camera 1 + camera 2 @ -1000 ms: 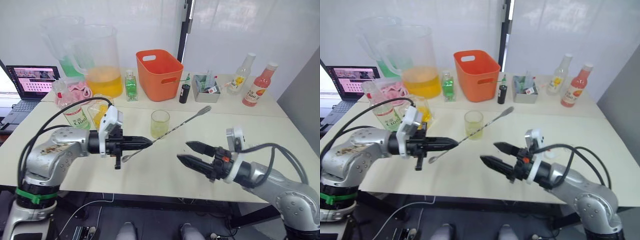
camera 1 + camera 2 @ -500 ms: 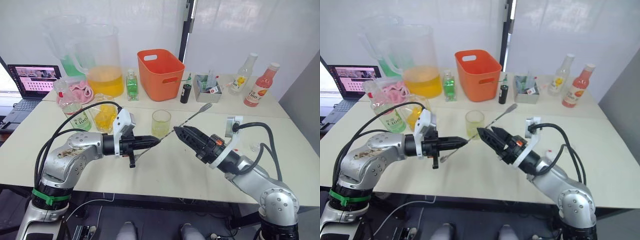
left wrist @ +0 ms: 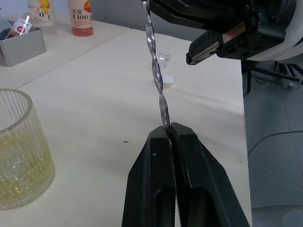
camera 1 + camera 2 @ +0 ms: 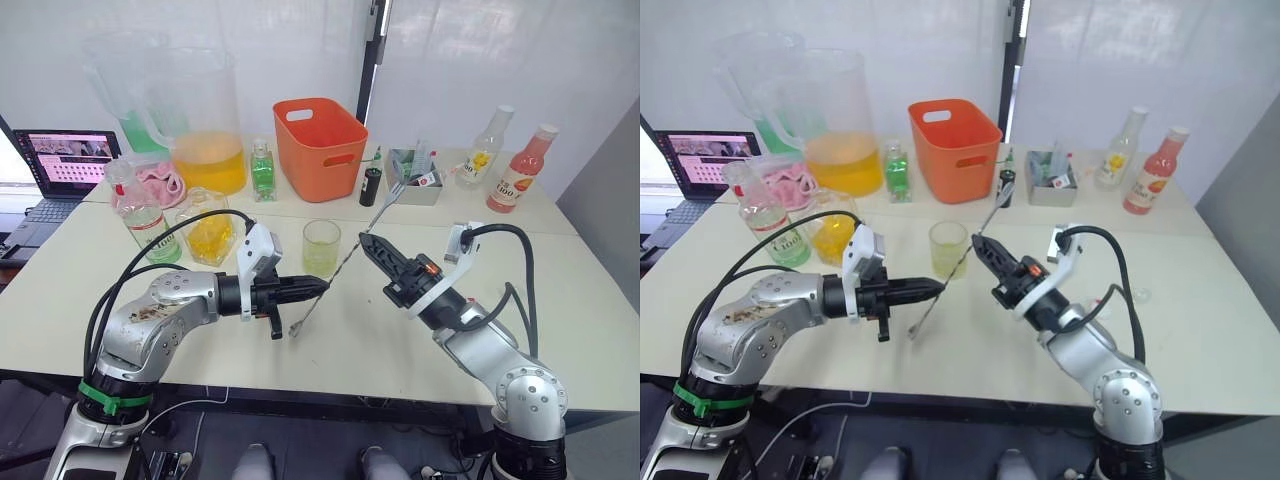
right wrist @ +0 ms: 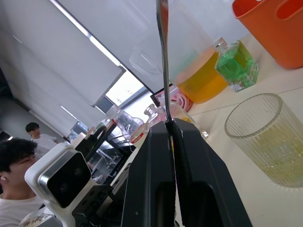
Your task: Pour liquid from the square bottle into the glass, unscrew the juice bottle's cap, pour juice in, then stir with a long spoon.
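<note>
Both grippers hold the long spoon (image 4: 385,208), a thin twisted silver rod slanting over the table in front of the glass (image 4: 321,248). My left gripper (image 4: 322,286) is shut on its lower shaft, and the left wrist view shows that grip (image 3: 169,130). My right gripper (image 4: 364,241) is shut on the shaft higher up, seen close in the right wrist view (image 5: 168,124). The ribbed glass holds pale yellow liquid. The square bottle (image 4: 208,233) and the juice bottle (image 4: 145,222) stand at the left behind my left arm. A small white cap (image 3: 166,81) lies on the table past my right arm.
An orange bin (image 4: 318,145), two big jugs (image 4: 200,130), a green bottle (image 4: 262,172), a small dark bottle (image 4: 371,186) and a grey tray (image 4: 413,178) line the back. Two more bottles (image 4: 524,168) stand far right. A laptop (image 4: 60,170) sits far left.
My right gripper came up and left from low over the table and shut on the spoon's shaft. My left arm carried the spoon rightward, and it now stands steeper.
</note>
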Robot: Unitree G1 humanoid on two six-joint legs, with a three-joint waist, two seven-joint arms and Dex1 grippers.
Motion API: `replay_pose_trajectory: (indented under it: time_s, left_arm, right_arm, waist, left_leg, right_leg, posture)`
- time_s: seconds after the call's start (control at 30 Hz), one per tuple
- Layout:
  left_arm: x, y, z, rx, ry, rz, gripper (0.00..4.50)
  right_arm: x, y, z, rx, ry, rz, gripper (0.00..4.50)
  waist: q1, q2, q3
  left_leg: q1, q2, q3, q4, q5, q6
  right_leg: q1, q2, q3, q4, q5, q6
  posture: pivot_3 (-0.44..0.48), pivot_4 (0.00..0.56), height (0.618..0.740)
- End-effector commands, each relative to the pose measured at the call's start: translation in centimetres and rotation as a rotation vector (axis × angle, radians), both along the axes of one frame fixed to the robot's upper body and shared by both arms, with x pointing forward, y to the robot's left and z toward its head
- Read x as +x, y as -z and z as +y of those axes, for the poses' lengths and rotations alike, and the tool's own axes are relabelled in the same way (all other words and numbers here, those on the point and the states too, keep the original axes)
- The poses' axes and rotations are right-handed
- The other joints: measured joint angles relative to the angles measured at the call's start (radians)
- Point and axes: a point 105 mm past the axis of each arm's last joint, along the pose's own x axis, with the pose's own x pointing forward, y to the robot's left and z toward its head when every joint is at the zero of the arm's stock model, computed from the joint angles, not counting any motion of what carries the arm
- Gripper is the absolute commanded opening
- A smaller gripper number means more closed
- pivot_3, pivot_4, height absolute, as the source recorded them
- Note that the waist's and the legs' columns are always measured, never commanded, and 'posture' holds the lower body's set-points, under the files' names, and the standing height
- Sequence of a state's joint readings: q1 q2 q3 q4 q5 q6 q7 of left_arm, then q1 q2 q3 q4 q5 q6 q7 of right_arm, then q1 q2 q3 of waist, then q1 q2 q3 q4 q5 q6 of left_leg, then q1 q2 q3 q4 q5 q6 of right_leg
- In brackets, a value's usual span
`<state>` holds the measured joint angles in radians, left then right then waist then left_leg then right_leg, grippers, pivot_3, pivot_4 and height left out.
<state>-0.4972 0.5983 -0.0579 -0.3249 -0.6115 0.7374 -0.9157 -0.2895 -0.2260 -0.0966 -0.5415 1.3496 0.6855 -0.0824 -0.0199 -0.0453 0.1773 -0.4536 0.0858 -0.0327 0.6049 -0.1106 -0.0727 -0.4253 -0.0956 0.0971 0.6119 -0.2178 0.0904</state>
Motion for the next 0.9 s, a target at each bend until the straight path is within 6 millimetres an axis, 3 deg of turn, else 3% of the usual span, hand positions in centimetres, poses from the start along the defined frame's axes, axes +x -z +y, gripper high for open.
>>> replay_pose_trajectory:
  time_s: [0.03, 0.17, 0.27, 0.47, 0.63, 0.77, 0.9]
  left_arm:
    - [-0.1, -1.0, -0.1, -0.01, 0.01, -0.054, 0.0]
    - [-0.1, -1.3, 0.3, -0.025, 0.002, -0.045, 0.0]
    - [-0.5, -1.9, 0.7, -0.065, 0.022, -0.024, 0.96]
    - [-0.1, -2.7, 4.0, -0.093, -0.056, -0.023, 2.92]
    - [-0.2, -2.4, 6.9, -0.091, -0.152, -0.025, 4.46]
    - [0.1, -1.2, 9.1, -0.064, -0.295, -0.052, 4.46]
    - [-0.5, -0.1, 9.9, -0.084, -0.365, -0.053, 4.46]
  right_arm:
    - [-0.1, -0.5, -0.2, -0.01, 0.009, -0.027, 0.03]
    - [0.1, -0.6, -0.6, -0.022, 0.02, -0.036, 0.03]
    - [0.1, -1.1, -1.1, -0.013, 0.022, -0.052, 0.0]
    - [-0.2, -4.0, -2.3, 0.017, -0.017, -0.165, 0.0]
    - [0.9, -8.0, -3.4, -0.037, -0.032, -0.289, 0.0]
    - [2.2, -12.1, -3.0, -0.066, -0.039, -0.397, 0.0]
    - [4.0, -14.1, -1.9, -0.149, -0.024, -0.465, 0.0]
  waist:
    - [0.0, 0.0, 0.0]
    - [0.0, 0.0, 0.0]
    - [0.0, 0.0, 0.0]
    - [-0.005, 0.001, 0.0]
    - [-0.016, 0.002, 0.001]
    - [-0.025, 0.003, 0.002]
    - [-0.025, 0.003, 0.002]
  left_leg:
    - [0.0, 0.0, 0.0, 0.0, 0.0, 0.0]
    - [0.0, 0.0, 0.0, 0.0, 0.0, 0.0]
    - [0.0, 0.0, 0.0, 0.0, 0.0, 0.0]
    - [0.0, 0.0, 0.0, 0.0, 0.0, 0.0]
    - [-0.001, 0.0, 0.0, -0.001, 0.0, 0.0]
    - [0.0, 0.0, 0.0, -0.001, 0.0, 0.0]
    - [0.0, 0.001, 0.0, -0.004, 0.0, 0.0]
  right_leg:
    - [0.0, 0.0, 0.0, 0.0, 0.0, 0.0]
    - [0.0, 0.0, 0.0, 0.0, 0.0, 0.0]
    - [0.0, 0.0, 0.0, 0.0, 0.0, 0.0]
    - [-0.001, 0.0, 0.0, 0.0, 0.0, 0.0]
    - [-0.001, 0.0, 0.0, -0.001, 0.0, 0.0]
    - [-0.001, 0.0, 0.0, 0.0, 0.0, -0.001]
    - [-0.003, 0.0, 0.0, -0.001, 0.0, -0.002]
  posture:
    - [0.0, 0.15, 0.717]
    - [0.0, 0.15, 0.717]
    - [0.0, 0.15, 0.717]
    - [0.0, 0.15, 0.717]
    - [0.0, 0.15, 0.717]
    - [0.0, 0.15, 0.717]
    - [0.0, 0.15, 0.717]
